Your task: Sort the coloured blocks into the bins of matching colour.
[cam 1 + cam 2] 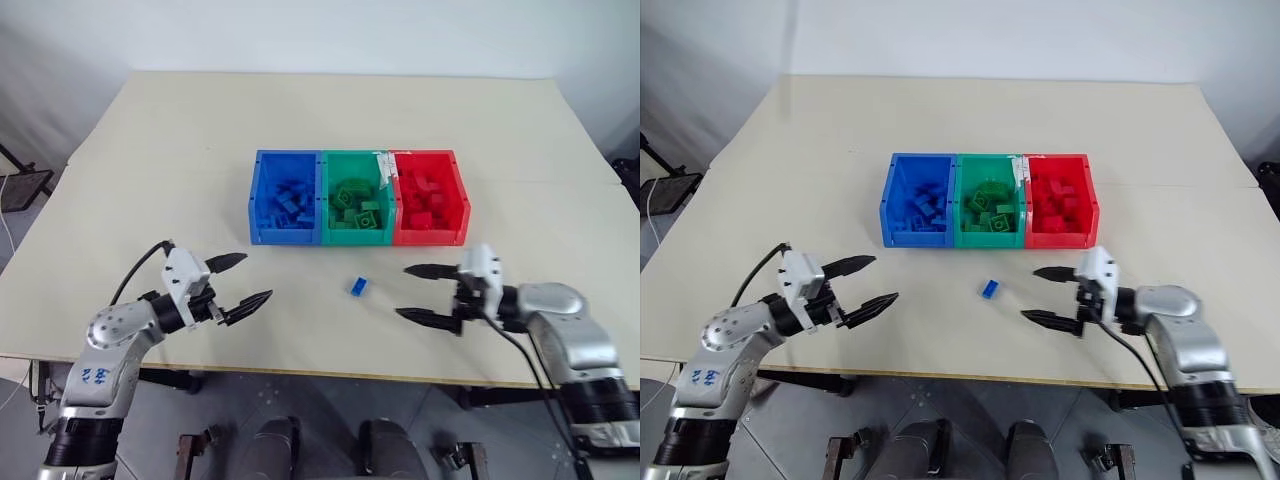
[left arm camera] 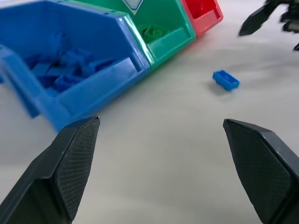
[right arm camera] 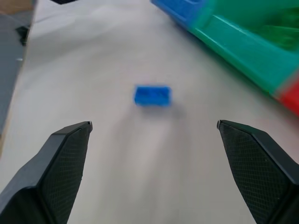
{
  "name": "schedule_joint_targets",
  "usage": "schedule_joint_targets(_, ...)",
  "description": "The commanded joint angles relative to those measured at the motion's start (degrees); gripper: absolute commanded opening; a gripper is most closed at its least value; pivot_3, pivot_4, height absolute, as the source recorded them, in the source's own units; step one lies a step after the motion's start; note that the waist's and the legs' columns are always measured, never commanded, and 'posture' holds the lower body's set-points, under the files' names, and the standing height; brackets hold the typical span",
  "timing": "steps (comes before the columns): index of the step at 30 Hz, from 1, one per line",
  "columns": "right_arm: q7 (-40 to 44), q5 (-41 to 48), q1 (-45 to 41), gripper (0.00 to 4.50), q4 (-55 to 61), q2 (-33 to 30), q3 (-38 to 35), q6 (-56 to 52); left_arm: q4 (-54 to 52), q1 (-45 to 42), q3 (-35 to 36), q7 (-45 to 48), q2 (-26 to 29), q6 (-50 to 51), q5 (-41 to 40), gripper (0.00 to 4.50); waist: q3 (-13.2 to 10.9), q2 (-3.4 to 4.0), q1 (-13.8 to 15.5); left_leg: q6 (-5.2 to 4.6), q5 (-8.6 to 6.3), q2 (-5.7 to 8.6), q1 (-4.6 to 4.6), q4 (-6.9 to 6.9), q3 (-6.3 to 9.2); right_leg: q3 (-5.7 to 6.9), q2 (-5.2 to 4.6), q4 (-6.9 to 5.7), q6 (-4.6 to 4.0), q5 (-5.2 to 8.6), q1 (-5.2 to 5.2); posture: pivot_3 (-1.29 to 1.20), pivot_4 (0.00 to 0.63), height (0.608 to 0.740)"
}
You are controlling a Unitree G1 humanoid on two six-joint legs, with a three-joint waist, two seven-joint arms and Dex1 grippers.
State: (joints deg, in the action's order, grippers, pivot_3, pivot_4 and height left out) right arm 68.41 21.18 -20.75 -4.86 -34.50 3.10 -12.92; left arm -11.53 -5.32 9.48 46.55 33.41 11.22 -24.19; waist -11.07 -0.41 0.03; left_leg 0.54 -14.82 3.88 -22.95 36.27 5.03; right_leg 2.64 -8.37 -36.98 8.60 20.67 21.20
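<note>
1. both pincers stand with fingers spread wide and nothing between them: our left gripper on one side of the table, our right gripper on the other, each pointing inward toward the other.
2. one blue block lies loose on the table, roughly between the two pincers, nearer the right one and apart from both.
3. in the right wrist view that block sits straight ahead of the spread fingers, not touching them; in the left wrist view it lies farther off, ahead and toward the right gripper.
4. beyond the block, farther from both pincers, we see the bins joined in a row: the blue bin toward the left gripper, the green bin in the middle, the red bin toward the right gripper.
5. each bin holds a heap of blocks of its own colour; we cannot count them.
6. a small white piece stands at the wall between the green and red bins.
</note>
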Motion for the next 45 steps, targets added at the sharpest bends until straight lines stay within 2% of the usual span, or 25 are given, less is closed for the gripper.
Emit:
schedule_joint_targets(1, -1.9, -2.8, -1.9, 4.48, -1.3, 1.8, 2.7, 0.5, -4.5, 2.6, 3.1, -0.9, 0.7, -0.6, -1.1, 4.50, 0.0, 0.00, 0.2, 0.00, 0.00, 0.04, -0.02, 0.00, 0.06, 0.00, -0.01, 0.00, 0.00, 0.00, 0.00, 0.00, 0.150, 0.740)
schedule_joint_targets(8, -6.3, -8.6, -6.4, 4.48, -6.9, 5.7, 7.2, 0.2, -9.0, 7.8, 3.5, 1.7, 1.5, -0.4, -2.9, 4.50, 0.0, 0.00, -0.2, -0.01, 0.01, 0.14, -0.10, 0.00, 0.15, 0.03, -0.07, 0.02, 0.01, -0.01, 0.02, 0.00, 0.150, 0.740)
schedule_joint_targets(12, -6.5, -8.7, -5.9, 3.60, -6.4, 6.1, 7.2, -0.3, -9.5, 7.5, 3.6, 2.5, 1.4, -0.8, -3.1, 4.50, 0.0, 0.00, -0.1, 0.02, 0.02, 0.10, -0.07, 0.01, 0.14, 0.03, -0.02, -0.02, 0.01, -0.01, 0.01, 0.00, 0.150, 0.740)
schedule_joint_targets(18, -6.6, -7.6, -4.4, 1.47, -2.1, 5.8, 6.9, -1.6, -9.8, 7.9, 4.0, 1.3, 0.9, -0.9, -2.9, 4.50, 0.0, 0.00, -0.1, 0.01, 0.02, 0.11, -0.07, -0.03, 0.15, 0.04, -0.03, -0.01, 0.01, -0.01, 0.02, 0.00, 0.150, 0.740)
schedule_joint_targets(19, -6.6, -7.1, -4.6, 1.44, -0.9, 6.0, 6.9, -2.3, -9.8, 8.0, 4.3, 0.9, 0.7, -1.0, -2.9, 4.50, 0.0, 0.00, -0.1, 0.01, 0.02, 0.11, -0.07, -0.03, 0.15, 0.04, -0.03, 0.00, 0.01, -0.01, 0.02, 0.00, 0.150, 0.740)
schedule_joint_targets(23, -8.4, -2.1, -9.0, 1.44, 5.8, 9.3, 5.7, -9.7, -10.8, 9.7, 6.9, -2.7, -0.8, -1.0, -3.2, 4.50, 0.0, 0.00, -0.5, 0.02, 0.02, 0.07, -0.09, -0.06, 0.11, 0.00, -0.01, -0.05, 0.00, -0.01, 0.12, 0.00, 0.150, 0.740)
schedule_joint_targets(27, -15.6, -3.3, -19.7, 1.44, 5.2, 14.1, 5.5, -15.8, -12.1, 13.1, 10.4, -7.1, -2.7, -2.5, -1.7, 4.50, 0.0, 0.01, -1.4, 0.05, 0.03, 0.04, -0.11, -0.10, 0.07, -0.03, 0.00, -0.13, -0.02, -0.02, 0.24, 0.00, 0.150, 0.740)
schedule_joint_targets(32, -25.5, -7.4, -33.7, 1.44, -6.5, 21.9, 5.8, -15.7, -14.0, 17.7, 13.3, -10.8, -5.0, -2.4, -2.3, 4.50, 0.0, 0.00, -1.6, 0.07, 0.02, 0.06, -0.12, -0.16, 0.14, -0.02, -0.01, -0.12, -0.03, -0.01, 0.28, 0.00, 0.150, 0.740)
schedule_joint_targets(36, -29.4, -10.8, -39.8, 1.44, -19.2, 27.1, 6.1, -10.1, -14.9, 19.2, 12.6, -11.4, -5.5, -2.3, -2.4, 4.50, 0.0, -0.01, -1.5, 0.07, 0.02, 0.09, -0.12, -0.17, 0.13, -0.03, -0.02, -0.14, -0.04, -0.01, 0.30, 0.00, 0.150, 0.740)
schedule_joint_targets(41, -28.2, -10.8, -41.6, 3.07, -25.2, 28.9, 5.2, -6.5, -14.8, 18.7, 12.4, -11.5, -5.2, -2.0, -2.6, 4.50, 0.0, 0.00, -1.6, 0.05, 0.02, 0.17, -0.15, -0.16, 0.21, -0.03, -0.06, -0.18, -0.05, -0.02, 0.29, 0.00, 0.150, 0.740)
schedule_joint_targets(45, -21.7, -7.6, -36.8, 4.44, -17.0, 25.1, 4.0, -5.8, -14.8, 18.2, 12.1, -10.6, -4.4, -1.3, -3.3, 4.50, 0.0, 0.00, -1.7, 0.05, 0.02, 0.15, -0.18, -0.19, 0.20, -0.03, -0.04, -0.38, -0.05, -0.02, 0.36, 0.00, 0.150, 0.740)
